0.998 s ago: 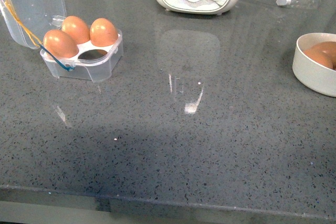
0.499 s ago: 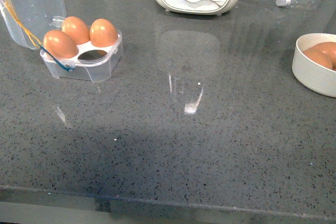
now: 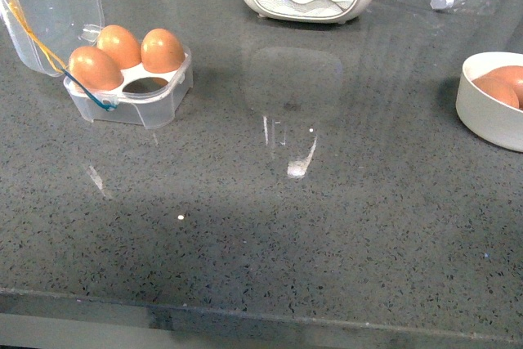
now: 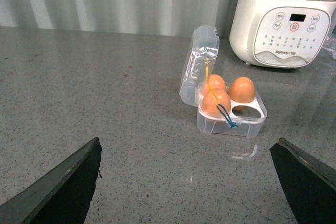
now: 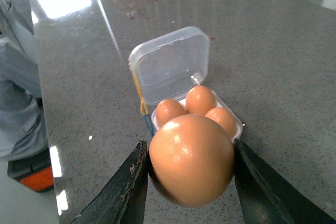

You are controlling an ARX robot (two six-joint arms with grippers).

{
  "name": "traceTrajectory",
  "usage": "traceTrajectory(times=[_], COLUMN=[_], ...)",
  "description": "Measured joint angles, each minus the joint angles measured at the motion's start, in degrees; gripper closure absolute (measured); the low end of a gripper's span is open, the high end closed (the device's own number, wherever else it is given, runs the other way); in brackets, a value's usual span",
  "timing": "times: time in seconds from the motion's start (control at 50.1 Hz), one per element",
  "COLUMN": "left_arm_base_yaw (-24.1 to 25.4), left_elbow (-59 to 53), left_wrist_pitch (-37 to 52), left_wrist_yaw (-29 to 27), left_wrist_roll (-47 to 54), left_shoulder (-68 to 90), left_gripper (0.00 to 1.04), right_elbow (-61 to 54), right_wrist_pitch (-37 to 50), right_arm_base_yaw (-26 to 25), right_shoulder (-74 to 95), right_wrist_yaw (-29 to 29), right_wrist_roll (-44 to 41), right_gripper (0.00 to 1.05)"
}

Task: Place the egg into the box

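Right hand: the right hand is closed on the egg, one finger on each flank, and raised above the tabletop.
Egg: wedged between those fingers. The front view catches only its lower curve at the frame's top edge.
Box: the box sits ahead of and below the right hand, lid thrown back, three eggs seated. The vacant cell is hidden from the right wrist view behind the held egg.
Left hand: the left hand has its fingers spread wide with nothing between them; the box lies well ahead of it.
Handling: likely light and rigid but thin-shelled, and smooth enough to slip. A grip across the widest girth with gentle pressure looks safest; hard squeezing risks a crack.
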Motion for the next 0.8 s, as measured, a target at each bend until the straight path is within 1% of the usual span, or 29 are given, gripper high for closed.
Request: traceTrajectory(times=[0.12, 0.359, 0.619, 0.798], left_arm_base_yaw=[0.0, 0.0, 0.0, 0.0], left_elbow=[0.0, 0.0, 0.0, 0.0], left_wrist_pitch=[0.0, 0.0, 0.0, 0.0], left_wrist_yaw=[0.0, 0.0, 0.0, 0.0], left_wrist_roll=[0.0, 0.0, 0.0, 0.0], left_shoulder=[0.0, 0.0, 0.0, 0.0], left_gripper=[0.07, 0.07, 0.07, 0.07], right_elbow=[-1.2, 1.2, 8.6, 12.1], right_wrist_pitch=[0.3, 0.4, 0.4, -0.2], right_arm_base_yaw=[0.4, 0.6, 1.0, 2.8], right_shoulder=[0.9, 7.0, 13.9, 17.4], right_wrist_yaw=[-2.7, -2.1, -1.0, -0.6], right_wrist_roll=[-3.2, -5.2, -4.9, -4.9], right_gripper=[0.65, 0.65, 0.65, 0.65])
